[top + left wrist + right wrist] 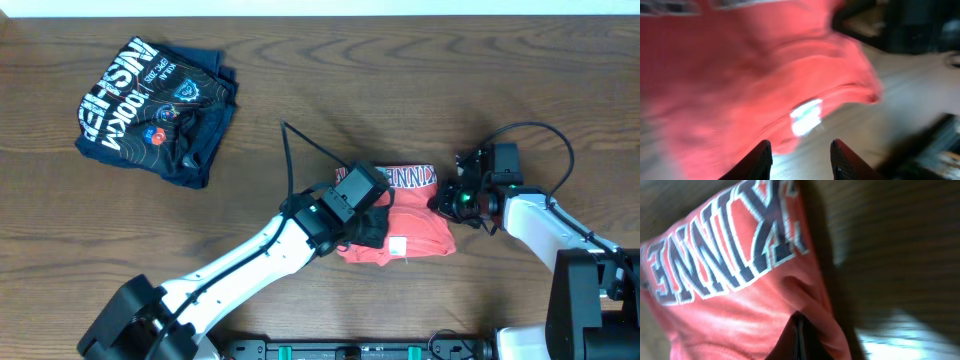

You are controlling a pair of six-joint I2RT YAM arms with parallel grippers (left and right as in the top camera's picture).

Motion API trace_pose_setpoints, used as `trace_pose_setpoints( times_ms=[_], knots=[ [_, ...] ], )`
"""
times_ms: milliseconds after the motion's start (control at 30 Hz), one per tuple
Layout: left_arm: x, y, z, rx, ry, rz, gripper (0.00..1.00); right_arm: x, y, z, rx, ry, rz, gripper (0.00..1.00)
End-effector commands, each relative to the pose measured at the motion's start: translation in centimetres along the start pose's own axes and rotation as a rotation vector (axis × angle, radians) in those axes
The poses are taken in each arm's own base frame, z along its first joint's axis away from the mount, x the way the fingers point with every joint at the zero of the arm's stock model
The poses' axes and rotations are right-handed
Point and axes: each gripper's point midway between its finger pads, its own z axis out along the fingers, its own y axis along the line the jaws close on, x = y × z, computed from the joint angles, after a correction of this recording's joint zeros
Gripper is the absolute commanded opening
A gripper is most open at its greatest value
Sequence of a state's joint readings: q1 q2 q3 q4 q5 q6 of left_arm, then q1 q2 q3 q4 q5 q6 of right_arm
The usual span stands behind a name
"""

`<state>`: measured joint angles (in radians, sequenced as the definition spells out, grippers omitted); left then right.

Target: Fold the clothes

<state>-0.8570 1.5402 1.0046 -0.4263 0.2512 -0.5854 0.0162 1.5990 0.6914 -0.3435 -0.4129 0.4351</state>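
Left arm: smooth white link shells behind the end effector, with black joint housings between them.
Left end effector: two black fingers, glossy, with rounded tips.
Camera block: boxy and black, just behind the left end effector.
Left cable: thin and black, running off from behind the end effector.
Right arm: white rounded shell, and a squared black segment farthest from the end effector.
Right end effector: black and compact, with a green glint just behind it.
Right cable: black, looping behind the end effector.
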Motion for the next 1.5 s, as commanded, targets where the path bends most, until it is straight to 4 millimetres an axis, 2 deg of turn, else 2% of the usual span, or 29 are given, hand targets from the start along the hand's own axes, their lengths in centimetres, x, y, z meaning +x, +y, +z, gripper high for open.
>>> trace_pose_setpoints(
  times_ms=[0,67,200,267,367,433,500,700,767,833,867,967,1033,1067,1167,1267,1367,1467],
  knots=[
    [-1.1,3.4,-1.2,-0.162,-0.069,0.051,0.41,-1.3,-4.2,-0.6,0.178,-0.062,-0.007,0.01],
    [-0.6,5.1,-1.5,-0.215,-0.038,0.025,0.42,-2.1,-3.3,-2.0,0.125,-0.08,-0.043,0.01],
    [-0.9,7.2,-2.1,-0.249,-0.025,-0.034,0.41,-2.8,1.5,-5.4,-0.106,-0.134,-0.222,0.01],
    [-1.7,7.1,-2.0,-0.221,-0.04,-0.049,0.42,-2.5,2.9,-6.4,-0.151,-0.144,-0.246,0.01],
    [-2.0,5.9,-1.4,-0.139,-0.035,-0.048,0.42,-1.1,3.4,-6.3,-0.151,-0.105,-0.253,0.01],
    [-1.5,4.4,-0.6,-0.051,-0.004,-0.035,0.41,0.2,3.0,-5.4,-0.12,-0.047,-0.215,0.01],
    [-0.5,3.3,0.6,0.011,0.039,-0.018,0.4,1.6,1.5,-4.4,-0.039,0.008,-0.146,0.01],
    [3.0,3.7,4.2,-0.005,0.179,-0.011,0.27,4.4,-4.8,-2.2,0.226,0.098,0.062,0.01],
    [4.2,3.3,5.3,0.018,0.231,-0.011,0.19,4.8,-6.6,-2.0,0.298,0.108,0.117,0.01],
    [4.6,3.3,5.8,0.025,0.254,-0.015,0.19,4.8,-7.6,-2.1,0.336,0.105,0.138,0.01],
    [4.7,3.4,5.9,0.024,0.255,-0.016,0.15,4.7,-7.8,-2.2,0.34,0.101,0.146,0.01],
    [3.7,3.1,5.1,0.034,0.229,-0.018,0.15,4.5,-8.1,-2.6,0.337,0.098,0.172,0.01],
    [2.6,2.5,4.1,0.05,0.193,-0.013,0.17,4.5,-8.3,-3.2,0.337,0.098,0.175,0.01],
    [2.0,2.2,3.3,0.061,0.17,-0.009,0.24,4.3,-8.0,-3.5,0.318,0.094,0.157,0.01],
    [0.2,1.6,0.5,0.08,0.083,-0.003,0.33,3.3,-4.8,-4.3,0.146,0.069,-0.001,0.01],
    [-1.6,2.2,-2.0,0.058,-0.013,-0.012,0.52,2.9,-1.6,-5.6,-0.002,0.028,-0.154,0.01],
    [-3.3,3.1,-4.1,0.04,-0.101,-0.029,0.72,2.3,-0.4,-6.9,-0.033,-0.033,-0.189,0.01],
    [-4.7,4.0,-4.7,0.045,-0.139,-0.054,0.77,1.7,0.1,-7.4,-0.042,-0.073,-0.213,0.03]
  ],
)
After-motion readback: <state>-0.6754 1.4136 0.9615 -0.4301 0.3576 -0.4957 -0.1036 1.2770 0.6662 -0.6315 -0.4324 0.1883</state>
